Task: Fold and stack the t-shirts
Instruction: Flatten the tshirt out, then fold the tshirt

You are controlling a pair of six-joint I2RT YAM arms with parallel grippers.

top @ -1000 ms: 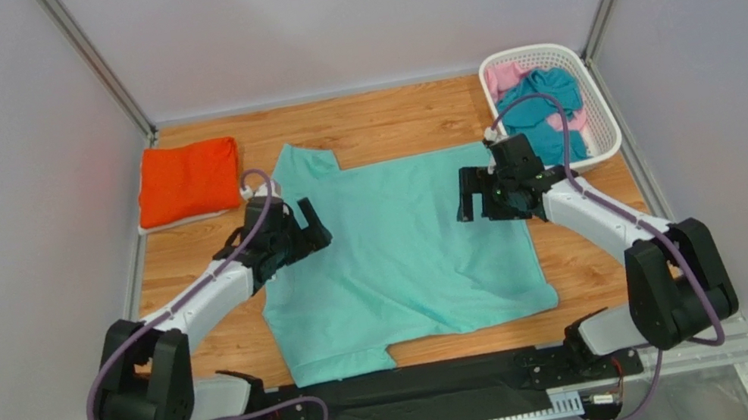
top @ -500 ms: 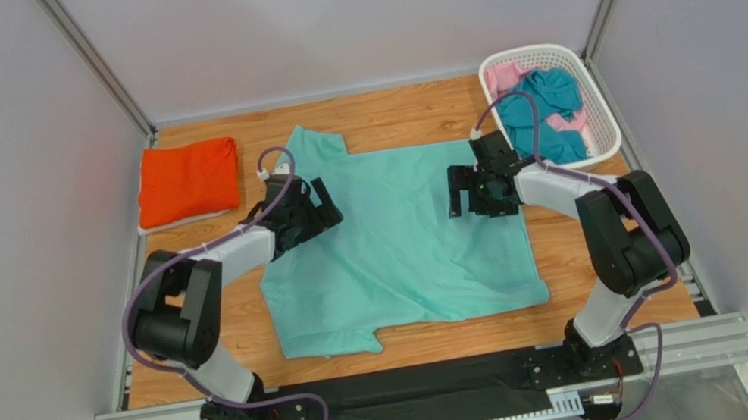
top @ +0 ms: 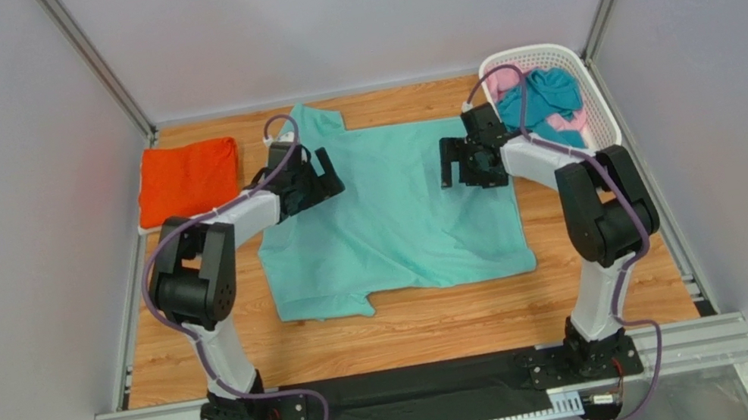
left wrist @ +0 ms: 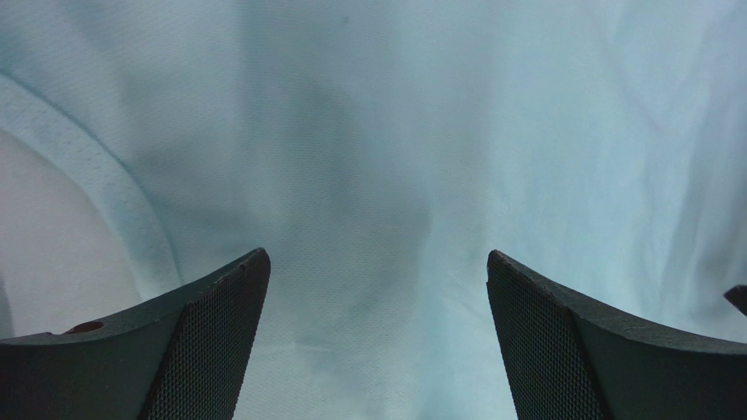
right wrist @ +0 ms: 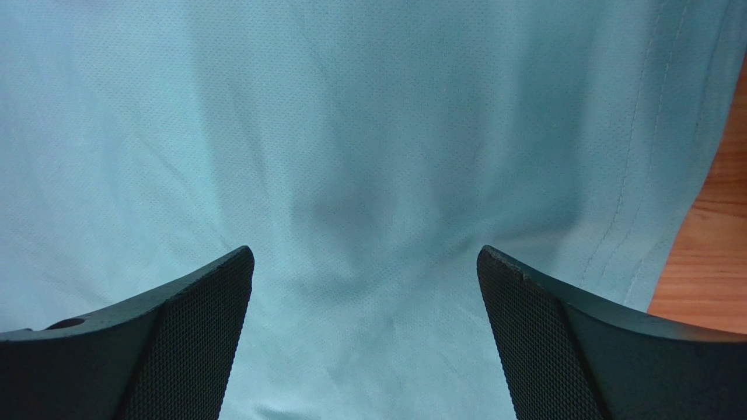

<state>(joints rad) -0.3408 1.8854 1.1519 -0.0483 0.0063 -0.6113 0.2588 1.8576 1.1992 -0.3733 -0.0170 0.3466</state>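
Note:
A light mint-green t-shirt [top: 393, 224] lies spread flat in the middle of the wooden table. My left gripper [top: 325, 179] is open over its far left part, near the collar. In the left wrist view the left gripper [left wrist: 377, 262] has its jaws wide apart with only mint cloth [left wrist: 394, 131] between them. My right gripper [top: 450, 164] is open over the shirt's far right part. In the right wrist view the right gripper [right wrist: 364, 258] also holds nothing, with mint cloth [right wrist: 351, 114] below it. A folded orange t-shirt [top: 186, 180] lies at the far left.
A white slotted basket [top: 594, 131] at the far right corner holds a teal t-shirt [top: 542, 100] and pink cloth [top: 502, 80]. Bare wood [right wrist: 714, 219] shows just right of the shirt's hem in the right wrist view. Grey walls enclose the table.
Both arms have reached further toward the far side of the table, and the mint shirt has slid that way with them. Both grippers stay open.

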